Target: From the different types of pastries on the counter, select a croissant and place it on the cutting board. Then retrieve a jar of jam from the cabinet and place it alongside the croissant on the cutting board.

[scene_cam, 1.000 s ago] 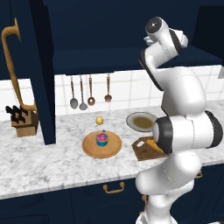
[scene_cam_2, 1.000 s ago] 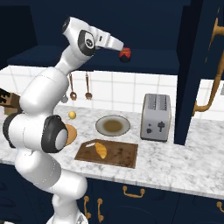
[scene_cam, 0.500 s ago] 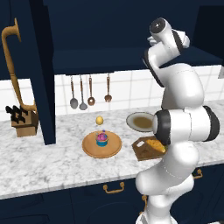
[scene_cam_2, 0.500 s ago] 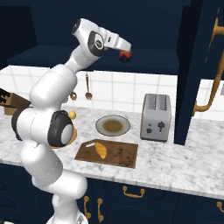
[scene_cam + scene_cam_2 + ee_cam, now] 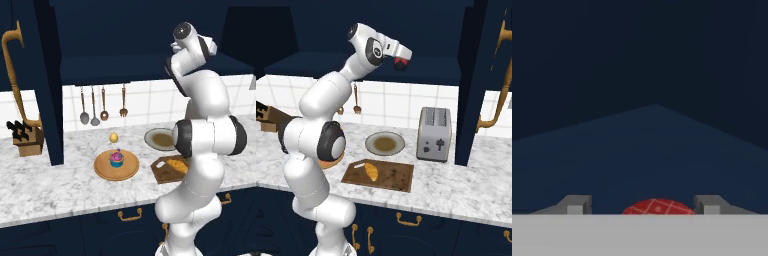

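Red jar of jam point(image 5: 401, 62) stands between the robot's open fingers point(image 5: 400, 63), not yet gripped, high on the shelf of the dark navy cabinet point(image 5: 421, 35) recess, well above the marbled tabletop point(image 5: 466, 187). From the hand camera, the jar's red top peeks up between the two grey fingertips point(image 5: 577, 204), which stand open on either side of it, with the cabinet's deep blue shelf stretching ahead.

Below, the golden croissant point(image 5: 371, 171) lies on the dark brown cutting board point(image 5: 391, 176), toward its left half in the right base view, with a small pale patch at the board's far-left corner. A round grey plate point(image 5: 385, 144) rests just behind the board, and a silver toaster point(image 5: 434, 133) stands to the plate's right.

Seen from the left base camera, the pink-frosted cupcake point(image 5: 116, 158) in its blue wrapper stands on a round light-wood plate point(image 5: 107, 168), with the small yellow bun point(image 5: 113, 137) just behind it on the stone. Utensils point(image 5: 103, 103) hang on the tiled wall, and a knife block point(image 5: 25, 138) stands at the far left
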